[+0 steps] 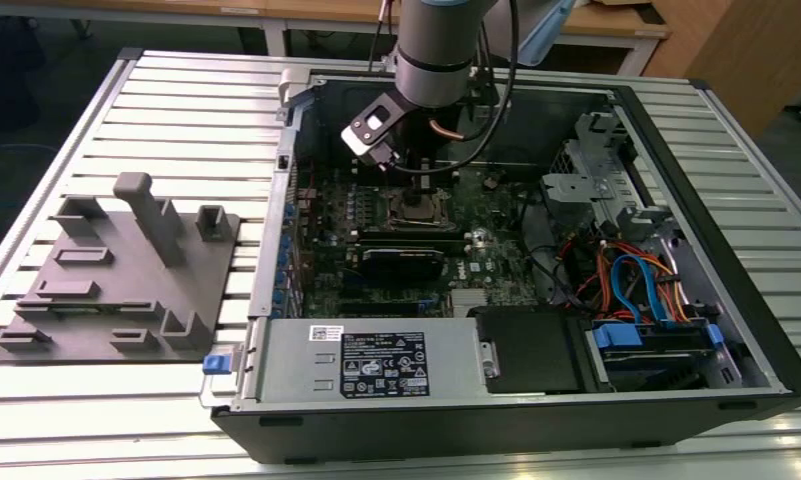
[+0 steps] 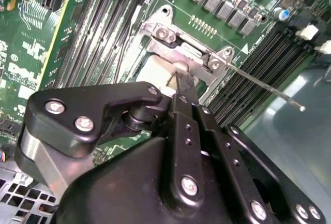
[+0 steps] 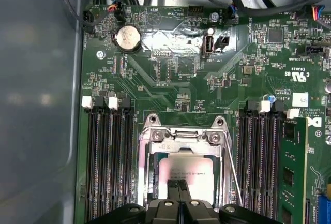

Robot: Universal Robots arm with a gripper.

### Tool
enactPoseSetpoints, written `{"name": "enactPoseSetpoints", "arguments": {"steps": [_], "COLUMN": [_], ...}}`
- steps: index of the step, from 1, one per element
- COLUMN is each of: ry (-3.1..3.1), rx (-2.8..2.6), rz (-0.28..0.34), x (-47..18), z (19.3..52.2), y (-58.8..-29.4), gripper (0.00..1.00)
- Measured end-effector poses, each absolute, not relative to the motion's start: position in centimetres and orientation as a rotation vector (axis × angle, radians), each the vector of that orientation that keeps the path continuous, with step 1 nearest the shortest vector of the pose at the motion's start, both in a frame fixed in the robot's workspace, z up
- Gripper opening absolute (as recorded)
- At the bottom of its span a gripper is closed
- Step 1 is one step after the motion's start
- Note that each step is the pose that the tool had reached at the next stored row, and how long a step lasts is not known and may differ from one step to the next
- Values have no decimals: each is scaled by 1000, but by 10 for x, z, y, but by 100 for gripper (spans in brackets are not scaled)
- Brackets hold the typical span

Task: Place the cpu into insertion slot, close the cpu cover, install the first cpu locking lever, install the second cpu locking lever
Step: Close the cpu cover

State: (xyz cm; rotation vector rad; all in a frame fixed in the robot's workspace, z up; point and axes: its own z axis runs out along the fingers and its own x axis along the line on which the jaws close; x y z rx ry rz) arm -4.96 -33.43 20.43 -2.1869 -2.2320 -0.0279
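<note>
The cpu [image 3: 187, 173], with its silver-grey top, lies inside the insertion slot [image 1: 420, 208] on the green board. The cpu cover [image 3: 181, 136], a silver frame plate, lies flat around it, and the chip shows through its opening. In both wrist views my gripper [image 3: 178, 184] is shut, with its black fingertips meeting right over the chip's top and nothing between them. In the second wrist view the gripper [image 2: 181, 81] hides most of the cpu [image 2: 154, 71]. A thin locking lever [image 2: 264, 85] sticks out free beside the cover [image 2: 178, 53]. In the exterior view the gripper [image 1: 411, 178] hangs just above the slot.
Long black memory slots [image 3: 106, 162] flank the socket on both sides. The open computer case [image 1: 760, 330] walls in the board. A power supply [image 1: 373, 365] and blue and orange cables [image 1: 627, 280] sit nearby. A grey fixture block [image 1: 120, 280] stands on the table at the exterior view's left.
</note>
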Motion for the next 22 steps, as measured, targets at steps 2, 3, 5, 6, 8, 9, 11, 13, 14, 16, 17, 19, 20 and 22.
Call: {"name": "enactPoseSetpoints", "arguments": {"steps": [2,3,5,6,8,9,11,13,14,16,17,19,20,22], "ry": [-2232,-2232,-2232,-2232,-2232,-2232,-2232,-2232,-2232,-2232,-2232,-2232,-2232,-2232], "rx": [-2187,-2187,-2187,-2187,-2187,-2187,-2187,-2187,-2187,-2187,-2187,-2187,-2187,-2187], "rz": [-28,-28,-28,-28,-28,-28,-28,-28,-28,-28,-28,-28,-27,-27], "x": [-50,-51,-54,-55,-57,-58,-60,-61,-61,-61,-61,-61,-61,-61], "z": [204,204,204,204,204,204,203,203,202,201,201,200,200,200], "y": [-334,-334,-334,-334,-334,-334,-334,-334,-334,-334,-334,-334,-334,-334], "gripper": [10,10,10,10,10,10,10,10,10,10,10,10,10,10]}}
